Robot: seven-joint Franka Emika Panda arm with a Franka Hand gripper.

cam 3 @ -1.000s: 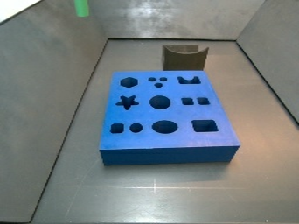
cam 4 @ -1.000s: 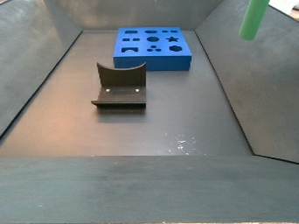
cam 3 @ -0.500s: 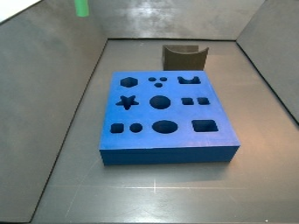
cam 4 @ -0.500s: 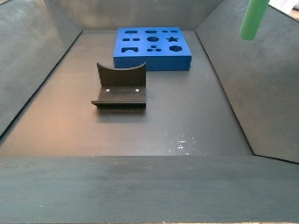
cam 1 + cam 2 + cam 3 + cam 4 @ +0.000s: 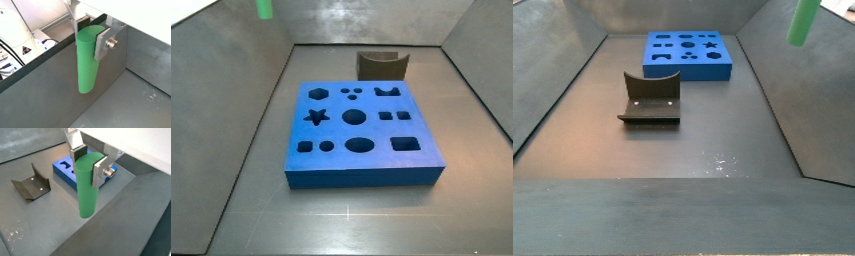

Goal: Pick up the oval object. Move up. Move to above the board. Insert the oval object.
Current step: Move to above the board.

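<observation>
The oval object [image 5: 87, 62] is a long bright green peg, hanging upright high above the floor. My gripper [image 5: 85, 34] is shut on its upper end, with the silver fingers [image 5: 101, 170] pressed against both sides. In both side views only the peg's lower end shows, at the frame's upper edge [image 5: 265, 8] [image 5: 802, 22], and the gripper itself is out of frame there. The board [image 5: 358, 133] is a thick blue square block with shaped holes, lying on the floor [image 5: 688, 53]. A wrist view shows part of the board [image 5: 65, 170] behind the peg.
A dark brown curved block [image 5: 649, 100] lies on the dark floor near the board [image 5: 381, 65] [image 5: 32, 185]. Grey sloping walls [image 5: 245, 60] enclose the floor on all sides.
</observation>
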